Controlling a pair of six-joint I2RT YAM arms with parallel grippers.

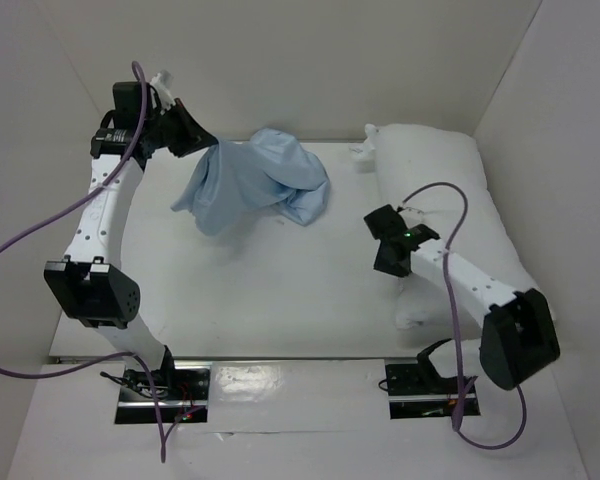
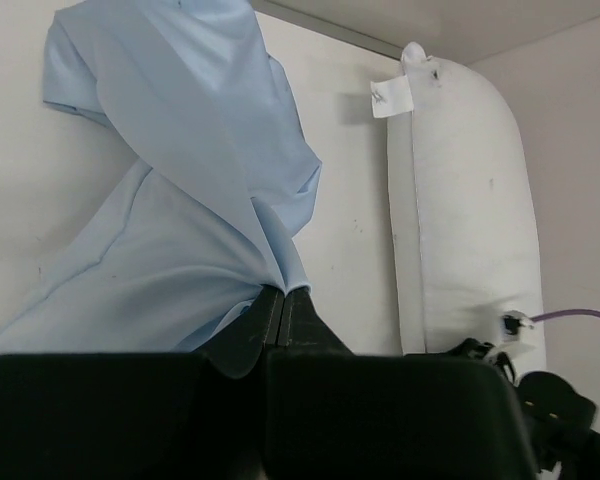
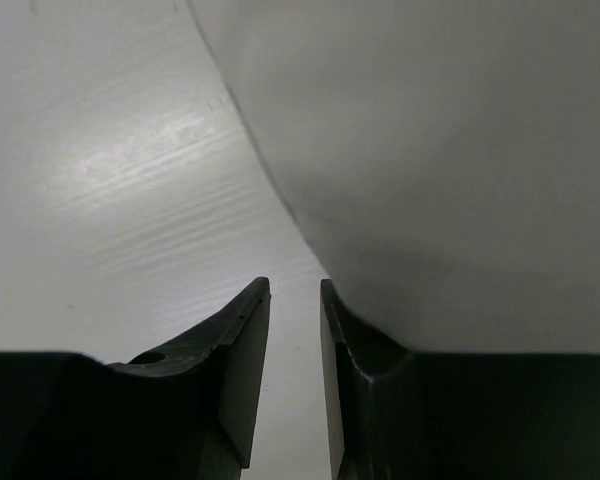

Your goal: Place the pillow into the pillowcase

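Pillowcase (image 1: pixel 255 180) pinched tight in left end effector (image 1: pixel 195 140), pillow (image 1: pixel 440 190) hugging the right wall.
Right end effector (image 3: pixel 295 290) slightly parted, empty, at pillow's inner edge; wide desk (image 1: pixel 260 290) between.

Top cam overhead looking down, L wrist cam sees pillow (image 2: pixel 470 200) from afar, R wrist cam v. close on it

Wrinkly thin cloth pillowcase (image 1: pixel 260 180), matt fabric pillow (image 1: pixel 440 165)
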